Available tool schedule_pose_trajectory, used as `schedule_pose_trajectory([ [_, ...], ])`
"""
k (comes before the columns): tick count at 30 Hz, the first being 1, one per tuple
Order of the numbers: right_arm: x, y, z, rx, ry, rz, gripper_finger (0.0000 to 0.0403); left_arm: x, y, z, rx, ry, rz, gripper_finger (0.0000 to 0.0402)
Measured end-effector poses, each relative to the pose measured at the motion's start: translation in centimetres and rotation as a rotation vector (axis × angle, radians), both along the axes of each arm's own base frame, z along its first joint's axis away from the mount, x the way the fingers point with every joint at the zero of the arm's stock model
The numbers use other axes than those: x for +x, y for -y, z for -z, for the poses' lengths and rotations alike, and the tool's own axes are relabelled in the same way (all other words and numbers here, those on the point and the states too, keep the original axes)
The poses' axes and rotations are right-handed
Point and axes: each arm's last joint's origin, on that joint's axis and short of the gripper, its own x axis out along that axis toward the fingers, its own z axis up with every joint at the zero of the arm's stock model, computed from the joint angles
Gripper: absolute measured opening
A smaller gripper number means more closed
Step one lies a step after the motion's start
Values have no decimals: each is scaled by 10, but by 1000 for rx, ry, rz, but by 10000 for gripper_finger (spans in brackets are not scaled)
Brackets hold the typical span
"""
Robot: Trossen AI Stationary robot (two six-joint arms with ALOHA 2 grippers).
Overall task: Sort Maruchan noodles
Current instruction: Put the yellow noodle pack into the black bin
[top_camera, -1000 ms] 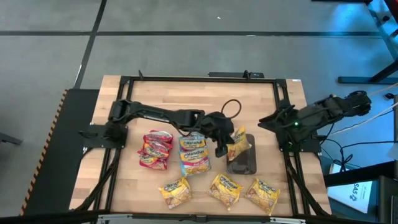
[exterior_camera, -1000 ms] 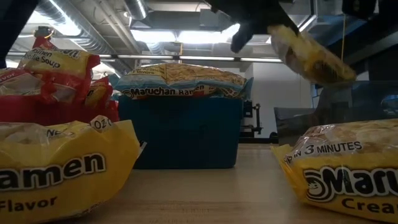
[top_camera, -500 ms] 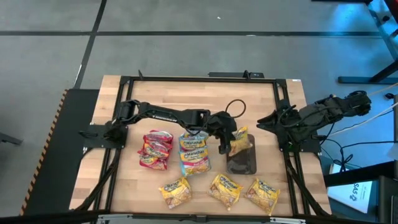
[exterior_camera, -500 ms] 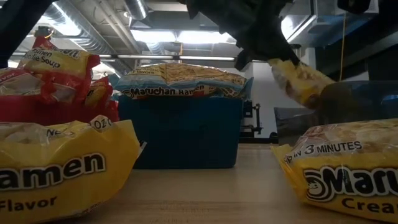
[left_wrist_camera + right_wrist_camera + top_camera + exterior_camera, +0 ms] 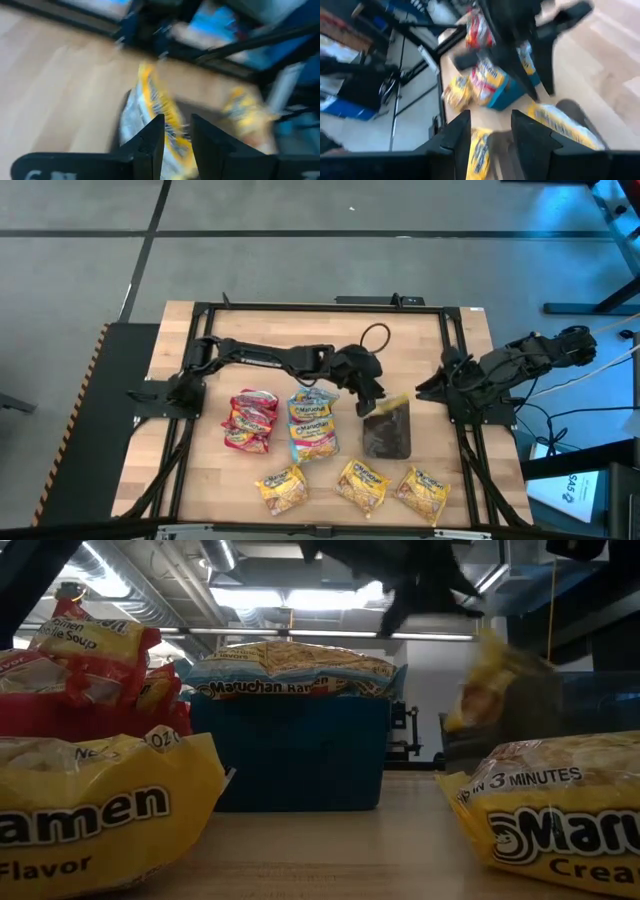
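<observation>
Yellow packet let go over the grey tray

High view: red packets (image 5: 250, 420) and blue-edged packets (image 5: 314, 425) are stacked on their trays; a yellow packet (image 5: 391, 404) is seen at the dark grey tray (image 5: 388, 436), under the left gripper (image 5: 371, 397). Three yellow packets (image 5: 361, 485) are left near the table's front edge. Left wrist view: fingers (image 5: 150, 141) are parted, nothing pinched. Right wrist view: the right gripper (image 5: 489, 131), moving at the right side, is spread.
</observation>
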Motion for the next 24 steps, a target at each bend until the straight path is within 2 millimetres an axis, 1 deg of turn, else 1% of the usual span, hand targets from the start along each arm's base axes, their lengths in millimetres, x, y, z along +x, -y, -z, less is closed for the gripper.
schedule_pose_trajectory([
  [2, -1, -1, 2, 5, -21, -29, 138, -7, 2, -15, -51, 18, 46, 86],
  [6, 0, -3, 3, -18, -41, -96, 138, -18, 8, -35, -180, 30, 133, 86],
  [9, 3, -5, 5, -11, -57, -140, 138, -28, 13, -53, -200, 54, 186, 84],
  [12, 7, -8, 7, -3, -77, -166, 138, -40, 13, -63, -209, 21, 193, 84],
  [15, 15, -13, 10, 23, -119, -226, 138, -53, 16, -65, -218, -76, 184, 83],
  [17, 22, -19, 14, 57, -167, -291, 138, -67, 21, -66, -227, -181, 180, 83],
  [20, 36, -28, 23, 103, -249, -377, 138, -84, 34, -59, -229, -366, 184, 83],
  [22, 46, -33, 29, 99, -288, -385, 138, -97, 47, -49, -201, -522, 164, 83],
  [24, 55, -37, 37, 91, -343, -385, 138, -107, 62, -45, -197, -634, 165, 83],
])
